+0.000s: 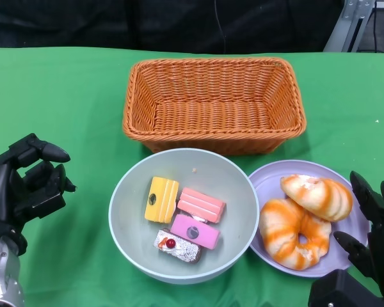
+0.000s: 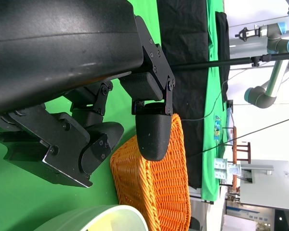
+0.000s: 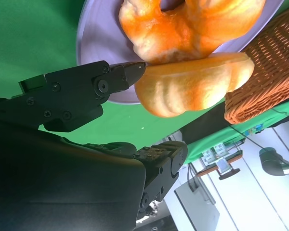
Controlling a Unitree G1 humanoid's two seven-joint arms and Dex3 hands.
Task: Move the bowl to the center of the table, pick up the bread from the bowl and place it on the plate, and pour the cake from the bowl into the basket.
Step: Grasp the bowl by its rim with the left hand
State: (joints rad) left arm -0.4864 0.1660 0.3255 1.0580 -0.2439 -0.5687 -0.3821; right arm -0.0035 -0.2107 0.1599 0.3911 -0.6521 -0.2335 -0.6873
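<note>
Sitting mid-table before the basket (image 1: 214, 105), the pale bowl (image 1: 131, 240) holds four small cakes (image 1: 182, 218); two striped orange breads (image 1: 302, 217) lie on the purple plate (image 1: 265, 182). Both hands, left hand (image 1: 27, 185) nearly closed and right hand (image 1: 371, 240) spread, are holding nothing. From the right wrist, bread (image 3: 195, 89) overhangs the plate (image 3: 96, 36). From the left wrist, basket (image 2: 159, 192) and bowl rim (image 2: 94, 219) show. No legible writing.

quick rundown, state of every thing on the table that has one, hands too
bowl: upright, holds four cake pieces, no bread
cake pieces: lying in the bowl
bread: two pieces on the plate
plate: flat on the table, loaded with bread
basket: upright, nothing inside
left hand: holds nothing, fingers nearly closed, beside the bowl
right hand: holds nothing, fingers apart, by the plate
</note>
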